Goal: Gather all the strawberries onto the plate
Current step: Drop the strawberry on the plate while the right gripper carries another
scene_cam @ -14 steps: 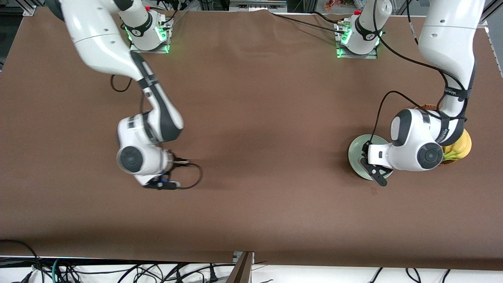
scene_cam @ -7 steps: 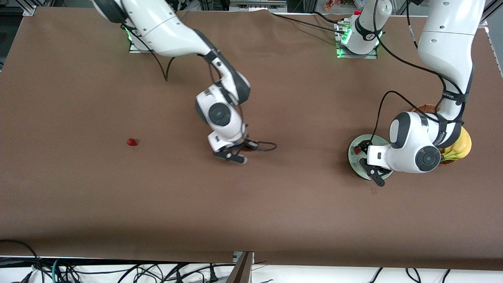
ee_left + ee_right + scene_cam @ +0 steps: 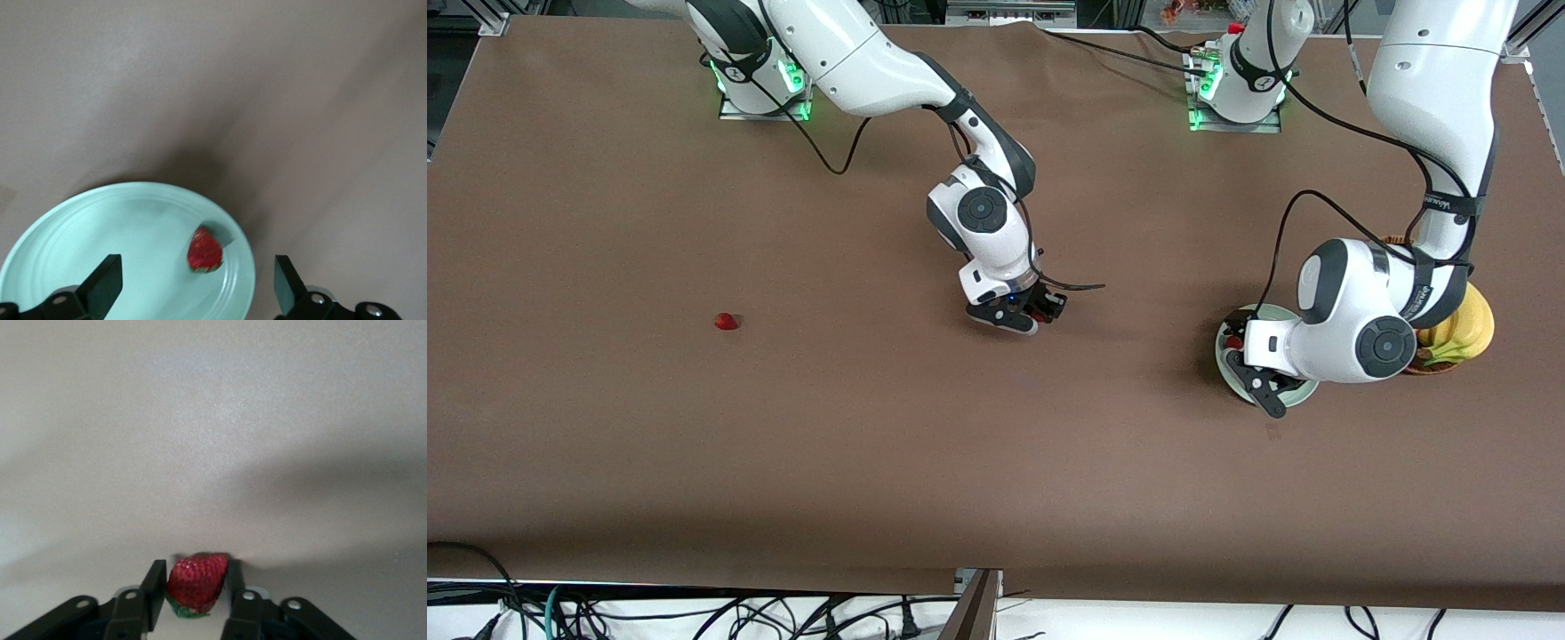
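Note:
The pale mint-green plate [image 3: 1303,394] lies at the left arm's end of the table, beside the basket. One strawberry [image 3: 1234,341] lies on it near the rim; the left wrist view shows that strawberry [image 3: 205,250] on the plate [image 3: 100,233]. My left gripper [image 3: 1249,360] hangs open and empty over the plate, its jaws wide apart [image 3: 195,283]. My right gripper [image 3: 1027,317] is over the bare middle of the table, opening around a second strawberry [image 3: 195,583] between its fingers [image 3: 155,587]. A third strawberry [image 3: 727,321] lies on the table toward the right arm's end.
A brown wicker basket [image 3: 1396,242] with yellow bananas [image 3: 1463,333] stands right beside the plate, mostly under the left arm. A brown cloth covers the table. Loose cables hang from both wrists.
My right gripper has carried its strawberry from the right arm's end of the table to the middle, toward the plate. The left gripper has shifted slightly over the plate, uncovering the strawberry there.

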`<state>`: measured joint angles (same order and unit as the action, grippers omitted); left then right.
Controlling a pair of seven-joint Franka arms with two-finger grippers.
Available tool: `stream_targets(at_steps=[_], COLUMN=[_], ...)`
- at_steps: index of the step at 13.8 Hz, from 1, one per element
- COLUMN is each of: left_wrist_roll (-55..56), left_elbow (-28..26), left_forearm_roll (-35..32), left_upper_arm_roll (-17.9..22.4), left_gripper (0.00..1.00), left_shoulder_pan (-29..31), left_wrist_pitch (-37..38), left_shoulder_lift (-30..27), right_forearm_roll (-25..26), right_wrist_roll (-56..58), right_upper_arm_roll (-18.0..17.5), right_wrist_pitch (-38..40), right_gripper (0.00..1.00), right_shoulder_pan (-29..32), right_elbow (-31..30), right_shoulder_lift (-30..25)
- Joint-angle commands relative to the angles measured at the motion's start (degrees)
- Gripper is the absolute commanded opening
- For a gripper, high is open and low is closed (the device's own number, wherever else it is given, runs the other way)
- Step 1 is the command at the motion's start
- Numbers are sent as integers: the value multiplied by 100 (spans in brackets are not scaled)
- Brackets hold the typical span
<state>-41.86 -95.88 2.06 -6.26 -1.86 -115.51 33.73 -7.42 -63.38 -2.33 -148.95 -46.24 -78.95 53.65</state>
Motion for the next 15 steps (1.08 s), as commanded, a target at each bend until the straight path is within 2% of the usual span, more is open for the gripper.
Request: stream_targets(at_steps=[1, 6, 8, 10, 11, 13, 15], left_wrist_roll=[501, 1949, 2914, 4275, 4848, 6287, 7520], left_elbow=[-79, -176, -229, -220, -220, -238, -421], left_forearm_roll=[5, -3, -4, -3, -12, -12, -47], left_upper_arm_roll=[-147, -629, -962, -1113, -1114, -1114, -1114], left_gripper=[100, 100, 100, 100, 100, 100, 100], left_shoulder_pan=[-8, -16, -43, -331, -603, -964, -1202], left_wrist_pitch=[117, 161, 82, -346, -627, -1181, -1630], left_shoulder_lift=[-156, -218, -200, -104, -34, 142, 187], right_forearm_roll=[-31, -93, -75, -5, 13, 57, 66], right_wrist_roll=[298, 2535, 3765, 4873, 5427, 6456, 7169], right_upper_arm_roll=[118, 66, 118, 232, 337, 906, 1408], right_wrist_pitch=[67, 2208, 3114, 3940, 4310, 4830, 4911], right_gripper=[100, 100, 100, 100, 100, 100, 100], right_shoulder_pan=[236, 1448, 1932, 2503, 2723, 2857, 2857], right_elbow=[195, 424, 416, 398, 389, 293, -65], right_shoulder_lift=[-47, -775, -1031, -1146, -1172, -1216, -1339])
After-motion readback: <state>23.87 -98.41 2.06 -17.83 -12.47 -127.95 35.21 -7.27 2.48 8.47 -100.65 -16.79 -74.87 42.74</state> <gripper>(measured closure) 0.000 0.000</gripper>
